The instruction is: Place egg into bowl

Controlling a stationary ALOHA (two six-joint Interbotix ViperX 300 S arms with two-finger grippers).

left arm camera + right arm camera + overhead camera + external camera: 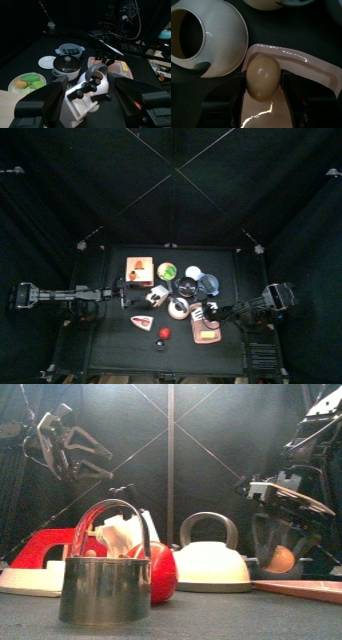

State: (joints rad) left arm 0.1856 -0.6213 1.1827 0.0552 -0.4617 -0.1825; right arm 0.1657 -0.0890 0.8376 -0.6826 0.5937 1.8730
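Observation:
A tan egg (263, 75) is held just above the pink tray (314, 67), beside the white kettle (218, 37). My right gripper (263, 92) is down over the tray, closed on the egg, with one jaw on each side of it. From the front, the egg (278, 560) shows low between those jaws, just above the tray (305, 589). The dark grey-blue bowl (205, 284) with its pale rim stands behind the kettle (178, 306), apart from the egg. My left gripper (54, 439) hangs raised at the left, open and holding nothing.
A metal cup (107, 589), a red round thing (162, 572) and a red-and-white piece (34, 564) stand along the front. At the back are a wooden board (138, 268), a plate of green food (167, 271) and a small white round thing (47, 61).

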